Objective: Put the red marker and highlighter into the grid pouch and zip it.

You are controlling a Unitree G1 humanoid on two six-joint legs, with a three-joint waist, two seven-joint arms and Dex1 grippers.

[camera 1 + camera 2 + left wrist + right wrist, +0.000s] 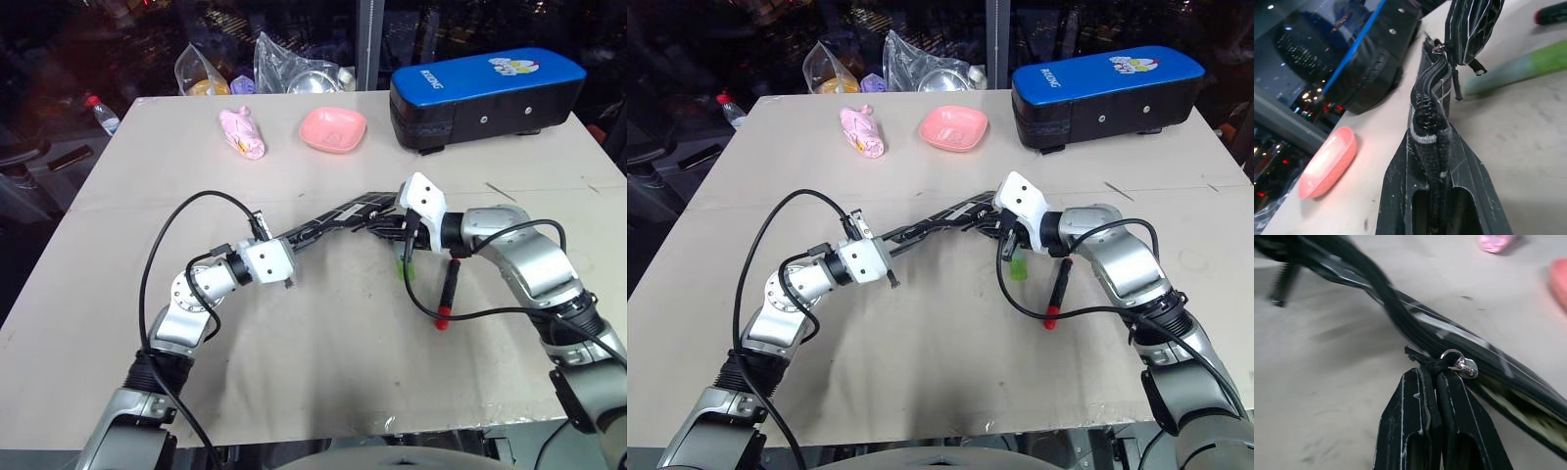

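The grid pouch [338,217] hangs edge-up between both grippers, just above the table. My left gripper [299,238] is shut on its near end [1432,147]. At the far end, my right gripper [390,227] is shut on the black zipper pull [1435,364], beside its silver ring [1462,364]. Part of the tan lining [1520,413] shows through the open slit. The green highlighter [406,264] lies on the table right below my right gripper. The red marker [449,289] lies just to its right, red end toward me.
A blue-topped black case [485,93] stands at the back right. A pink dish [333,129] and a pink wrapped item [243,132] sit at the back middle, with plastic bags [294,69] behind them. Cables loop from both wrists.
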